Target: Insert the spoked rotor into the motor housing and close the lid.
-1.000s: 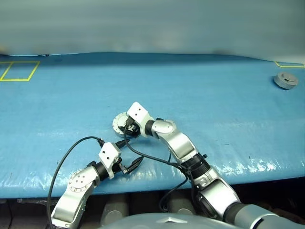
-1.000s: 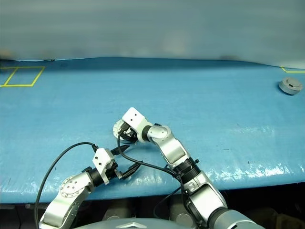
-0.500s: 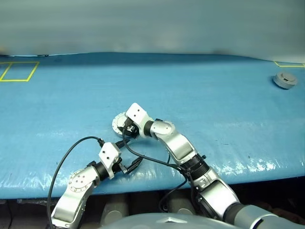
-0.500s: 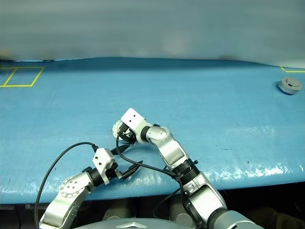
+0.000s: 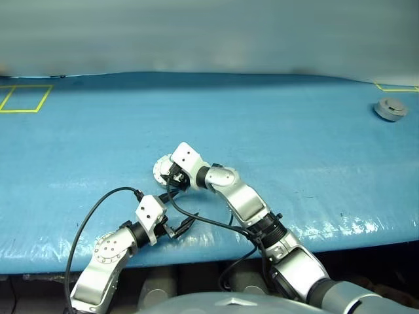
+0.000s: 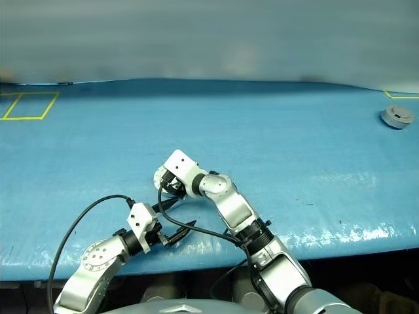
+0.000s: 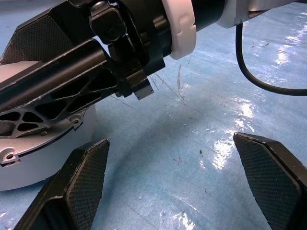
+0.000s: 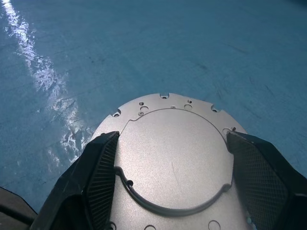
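Barely changed: across the 3 moments only the right arm has edged slightly left.
Surface (image 5: 294, 131): blue, holding everything.
Silver disc (image 8: 172, 163): near centre-left, face up with small holes round the rim, housing or lid, cannot tell.
Right gripper (image 8: 172, 182): fingers straddling the disc's edges, likely gripping.
Left gripper (image 7: 177, 191): fingers spread, empty, just beside.
Grey puck (image 5: 391, 109): far right, untouched.
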Available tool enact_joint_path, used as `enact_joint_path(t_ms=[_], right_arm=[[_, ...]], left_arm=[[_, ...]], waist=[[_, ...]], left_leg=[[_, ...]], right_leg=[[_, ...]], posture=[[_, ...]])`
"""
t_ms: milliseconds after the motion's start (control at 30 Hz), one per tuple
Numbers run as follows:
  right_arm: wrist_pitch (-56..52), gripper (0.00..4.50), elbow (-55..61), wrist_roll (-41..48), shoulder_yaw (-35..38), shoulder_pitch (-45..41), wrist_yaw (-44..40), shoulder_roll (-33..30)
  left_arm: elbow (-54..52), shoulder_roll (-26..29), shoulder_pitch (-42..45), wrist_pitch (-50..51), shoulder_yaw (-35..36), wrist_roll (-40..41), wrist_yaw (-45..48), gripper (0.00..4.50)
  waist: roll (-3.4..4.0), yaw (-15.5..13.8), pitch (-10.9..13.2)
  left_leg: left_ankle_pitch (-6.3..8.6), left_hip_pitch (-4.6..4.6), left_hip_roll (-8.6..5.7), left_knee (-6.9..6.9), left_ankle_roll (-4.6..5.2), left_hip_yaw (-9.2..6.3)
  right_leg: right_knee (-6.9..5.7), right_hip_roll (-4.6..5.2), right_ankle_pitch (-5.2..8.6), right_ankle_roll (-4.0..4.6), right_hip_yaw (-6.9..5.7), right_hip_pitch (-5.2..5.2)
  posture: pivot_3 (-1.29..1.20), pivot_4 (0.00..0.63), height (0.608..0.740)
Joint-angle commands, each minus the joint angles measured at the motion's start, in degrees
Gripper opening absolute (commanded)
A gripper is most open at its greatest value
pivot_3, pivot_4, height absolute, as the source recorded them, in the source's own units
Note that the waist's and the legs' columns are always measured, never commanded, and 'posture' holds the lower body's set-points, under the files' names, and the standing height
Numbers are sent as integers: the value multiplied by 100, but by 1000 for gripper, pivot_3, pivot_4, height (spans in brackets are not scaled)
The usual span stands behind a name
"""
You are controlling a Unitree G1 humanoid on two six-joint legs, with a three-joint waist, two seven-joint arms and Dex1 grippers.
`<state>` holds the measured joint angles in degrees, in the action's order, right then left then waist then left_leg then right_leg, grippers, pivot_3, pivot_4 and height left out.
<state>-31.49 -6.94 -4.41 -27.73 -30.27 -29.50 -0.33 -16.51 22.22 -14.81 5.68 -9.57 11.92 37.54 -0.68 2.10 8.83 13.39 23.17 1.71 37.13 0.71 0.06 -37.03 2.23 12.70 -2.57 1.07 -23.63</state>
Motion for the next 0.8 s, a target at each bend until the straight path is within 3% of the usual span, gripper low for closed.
enact_joint_path(t_ms=[33, 500, 800], right_arm=[[-169, 3246, 17, -44, -184, 38, -157, -61], [-782, 3246, -44, 25, -52, -60, -102, 44], [-625, 3246, -44, -44, -162, -55, -116, -48]], left_arm=[[-90, -31, 34, -99, 19, 60, 2, 4500], [-96, -17, 25, -117, 47, 47, -11, 4500], [-161, -7, -36, -97, 135, 103, -41, 4500]], waist=[[0, -1, 0], [2, 1, -2], [2, 2, -3]], left_leg=[[0, 0, 0, 0, 0, 0], [0, -23, 2, -1, 0, -1], [1, -22, -1, -7, 0, 2]], right_leg=[[1, 0, 0, 0, 0, 0], [-1, 1, 2, 1, -1, 4], [4, 6, 1, 0, 0, 10]], posture=[[0, 150, 740], [0, 150, 740], [0, 150, 740]])
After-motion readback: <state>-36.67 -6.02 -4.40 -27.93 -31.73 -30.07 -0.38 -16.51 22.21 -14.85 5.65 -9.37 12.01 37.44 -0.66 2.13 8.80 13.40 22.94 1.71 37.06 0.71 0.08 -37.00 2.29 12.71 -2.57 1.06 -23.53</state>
